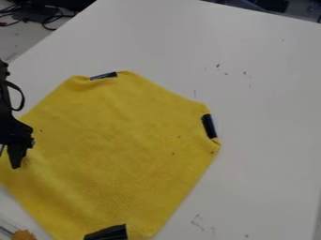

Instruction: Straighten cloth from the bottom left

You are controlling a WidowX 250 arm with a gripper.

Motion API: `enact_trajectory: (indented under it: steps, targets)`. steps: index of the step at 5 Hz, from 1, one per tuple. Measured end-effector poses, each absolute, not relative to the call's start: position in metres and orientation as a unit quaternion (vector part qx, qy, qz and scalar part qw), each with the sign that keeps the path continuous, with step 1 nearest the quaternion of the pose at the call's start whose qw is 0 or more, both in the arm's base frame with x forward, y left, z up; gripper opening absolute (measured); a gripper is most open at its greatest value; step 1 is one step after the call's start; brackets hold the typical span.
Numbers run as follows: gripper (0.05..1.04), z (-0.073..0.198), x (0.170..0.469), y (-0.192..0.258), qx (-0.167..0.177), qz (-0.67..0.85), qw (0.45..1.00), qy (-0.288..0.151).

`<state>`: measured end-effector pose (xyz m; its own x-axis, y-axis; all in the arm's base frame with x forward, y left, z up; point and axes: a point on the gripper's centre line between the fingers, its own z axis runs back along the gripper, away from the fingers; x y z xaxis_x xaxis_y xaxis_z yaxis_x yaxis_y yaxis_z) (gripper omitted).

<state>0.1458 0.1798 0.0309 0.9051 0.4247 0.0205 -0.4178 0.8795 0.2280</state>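
From where I stand, the yellow cloth (119,140) lies spread over much of the white table (263,70), and I'd call the straightening most of the way along. Its middle looks flat, with no big fold across it, and the long edges running from twelve toward two o'clock and from three down toward six look fairly straight. Three dark patches mark its rim: the top patch (104,76) at twelve, the right patch (209,126) at two, the bottom patch (106,232) at six. By the twelve and two o'clock patches the rim puckers a little and the corners look blunt, perhaps tucked, so those bits may want finishing. The black gripper (16,161) hangs at nine o'clock, over the cloth's left side and close to the stretch the task names. I can't tell whether it is open, closed or pinching any fabric. That lower left part, round eight o'clock, runs to the edge of what I can see, so I can't swear its corner is out flat; if anything is left, I'd guess it's there, a small tug outward toward eight. Pull too hard and the whole sheet might slide instead. An orange thing (24,235) sits just off the cloth's edge at seven.
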Motion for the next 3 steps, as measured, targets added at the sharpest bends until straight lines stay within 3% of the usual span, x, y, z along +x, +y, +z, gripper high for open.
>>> enact_trajectory:
  steps: [1, 2, 3]
  targets:
    - [1.005, 0.051, 0.141, 0.181, 0.141, 0.212, 0.967, 0.019]
    - [1.0, 0.076, 0.144, 0.18, 0.143, 0.19, 0.971, -0.002]
    - [1.0, 0.089, 0.157, 0.162, 0.112, 0.164, 0.98, -0.028]
